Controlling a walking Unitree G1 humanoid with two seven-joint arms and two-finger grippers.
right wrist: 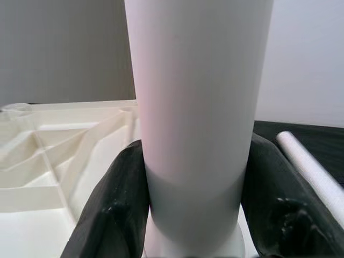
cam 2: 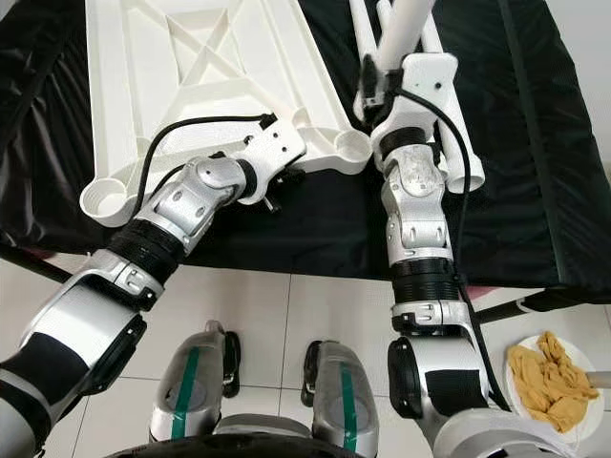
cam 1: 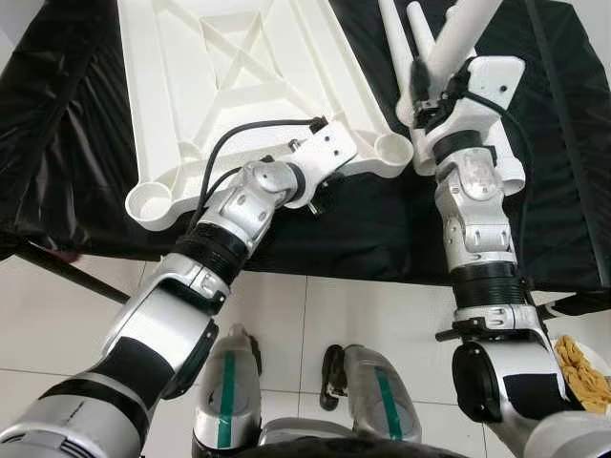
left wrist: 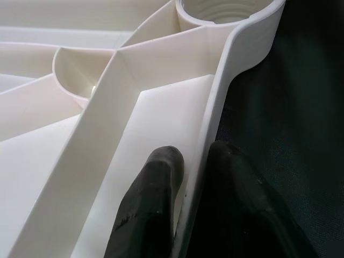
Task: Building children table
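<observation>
A white plastic table top (cam 1: 239,76) lies upside down on a black cloth, ribs facing up. My left gripper (left wrist: 196,153) is shut on its near rim, one finger inside and one outside, close to the threaded corner socket (left wrist: 226,11). My right gripper (right wrist: 196,161) is shut on a white table leg (cam 1: 458,38). It holds the leg nearly upright to the right of the table top's near right corner socket (cam 1: 393,148). In the right wrist view the leg's lower end meets a wider white collar.
More white legs (cam 1: 393,38) lie on the black cloth (cam 1: 382,229) behind my right wrist. Another open socket (cam 1: 150,200) is at the near left corner. The cloth's front edge drops to a tiled floor (cam 1: 363,305). A plate of yellow-brown pieces (cam 2: 554,377) sits low right.
</observation>
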